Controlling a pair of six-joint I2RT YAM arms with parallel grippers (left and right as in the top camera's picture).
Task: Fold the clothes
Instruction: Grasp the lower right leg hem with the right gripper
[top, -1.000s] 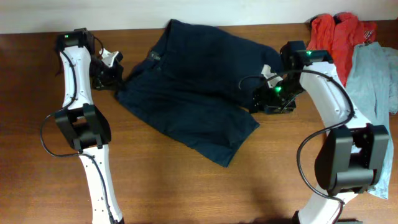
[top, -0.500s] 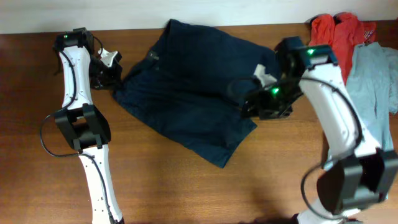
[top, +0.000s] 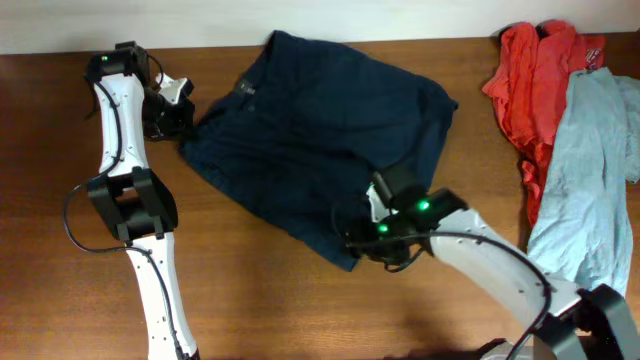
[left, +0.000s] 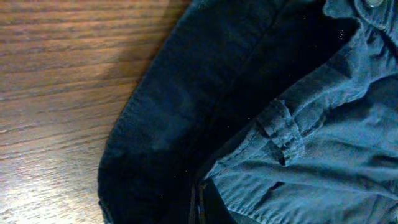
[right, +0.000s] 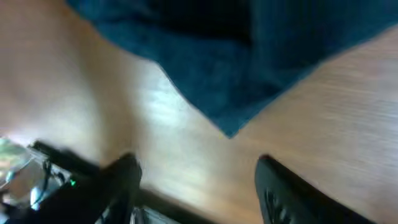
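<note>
Navy shorts (top: 320, 130) on wooden surface (top: 250, 300); left jaws together, seemingly pinching far-left edge, fingers hidden; right jaws apart, blurred, by near corner.

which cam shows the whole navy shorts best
The overhead view: the shorts lie spread on the table, nearly all visible. The left wrist view shows only a close-up of waistband and belt loop; the right wrist view, only a blurred hem corner.

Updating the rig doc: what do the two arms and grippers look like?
Left arm and right arm: white tubular links, bulky black joint housings, thin black cables looping alongside, green lights near the wrists. Left gripper and right gripper: black, with a white piece by each.
</note>
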